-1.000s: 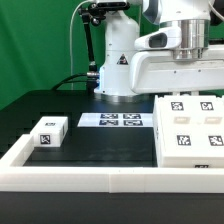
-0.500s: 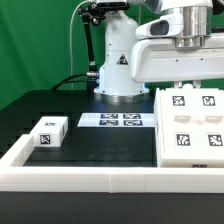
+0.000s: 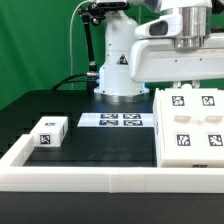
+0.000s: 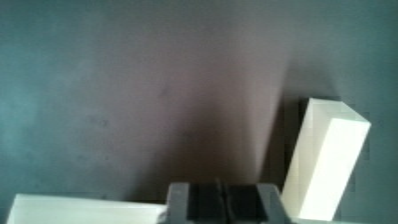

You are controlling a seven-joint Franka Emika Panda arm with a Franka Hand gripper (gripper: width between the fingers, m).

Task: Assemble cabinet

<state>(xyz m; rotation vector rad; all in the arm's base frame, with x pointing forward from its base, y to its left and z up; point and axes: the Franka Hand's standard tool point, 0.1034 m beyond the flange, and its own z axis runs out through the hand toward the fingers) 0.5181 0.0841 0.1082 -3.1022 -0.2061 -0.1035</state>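
The pincer point(image 4: 222, 206) hangs over the far edge of the body point(image 3: 190, 135); its tips are hidden in the exterior view, but in the wrist view the fingers point(image 4: 191, 205) look pressed together with only a thin part of that edge between them. The body rests on the surface point(image 3: 100, 145) beneath the pincer and reaches from there toward the camera, broad tagged face tipped toward it; the frame cuts it off, so its long axis cannot be told. The block point(image 3: 50, 131) sits well apart from the pincer, toward the exterior view's left; it lies flat, long axis running away from the camera, one tagged face to the camera. In the wrist view a long white piece point(image 4: 329, 150) lies just beside the pincer, its long axis running away from the fingers; which part it is I cannot tell.

The parts look like stiff, light, smooth plastic; probably slippery, not fragile. The block is best taken across its narrow width, mid-length, on the flat parallel sides; the body seems too broad to span, so take it by a wall or push it.
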